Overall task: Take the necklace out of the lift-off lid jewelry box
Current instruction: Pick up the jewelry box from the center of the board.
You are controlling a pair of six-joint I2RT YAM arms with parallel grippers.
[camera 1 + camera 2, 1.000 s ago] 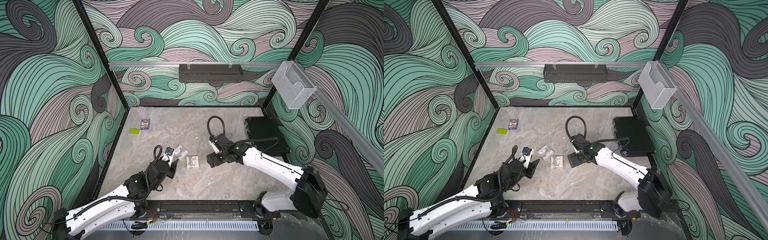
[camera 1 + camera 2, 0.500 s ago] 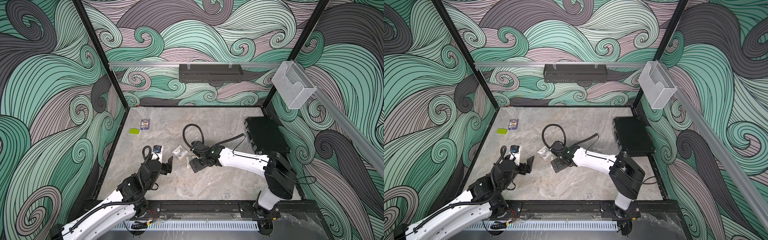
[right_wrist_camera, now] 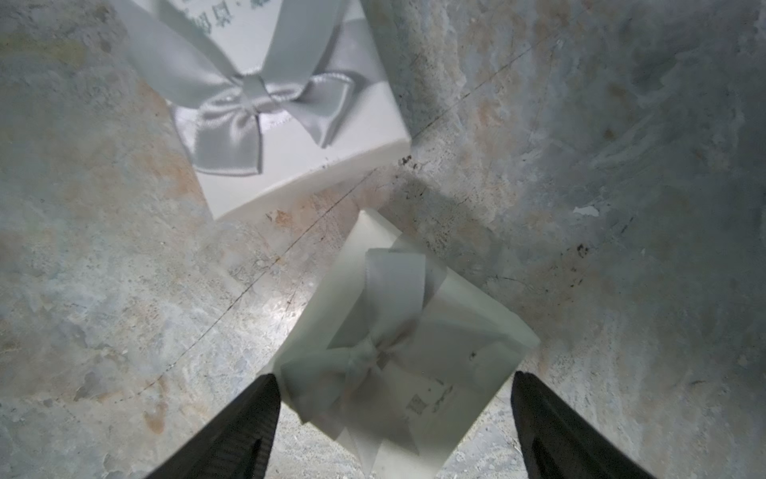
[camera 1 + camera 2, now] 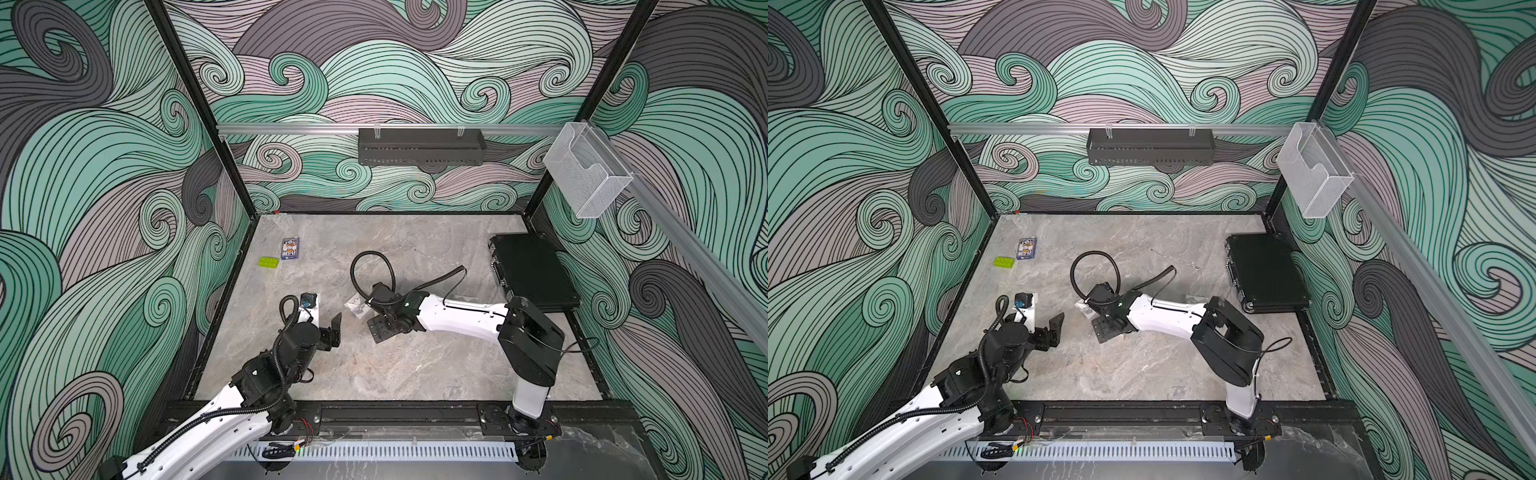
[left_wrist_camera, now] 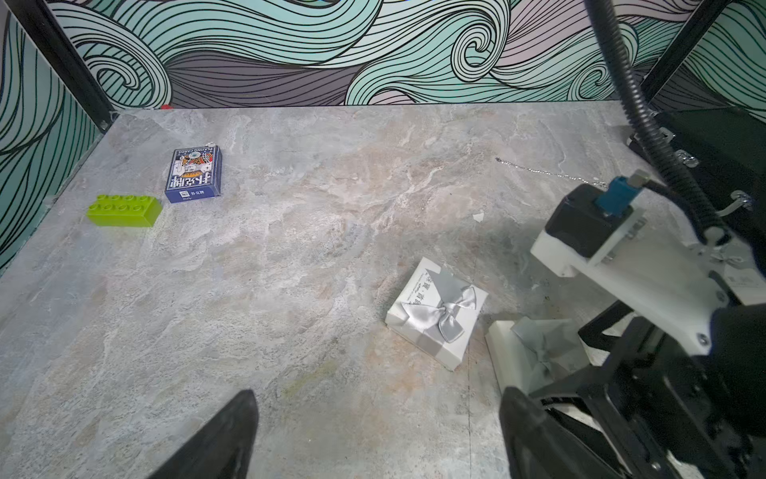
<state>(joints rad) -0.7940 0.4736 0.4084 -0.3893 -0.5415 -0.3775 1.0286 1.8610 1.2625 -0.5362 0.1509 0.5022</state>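
- What looks like the necklace point(image 5: 547, 172), a thin silver chain, lies stretched out on the bare table point(image 4: 415, 374). It is near the black case point(image 4: 532, 270) and well apart from both boxes. If that is it, your main job is done.
- Your right gripper point(image 3: 393, 379) is spread wide, low over a white box point(image 3: 398, 352) with a ribbon bow. The box sits between the fingers, and nothing shows it pinched.
- A second white box point(image 5: 435, 313), also bowed and with print on top, rests just beside the first, with a narrow gap between them.
- Your left gripper point(image 5: 379, 414) is wide open and empty, hanging above bare table short of the boxes.
- What is left, by my reckoning, is at most tidying the box pieces and drawing back.
- You cannot see inside either box, nor tell whether one is only a lid. Both show their bowed tops.
- The box under the right fingers is blurred in the right wrist view, so contact is unclear. In both top views the arm covers it, and the chain is barely a faint line there.
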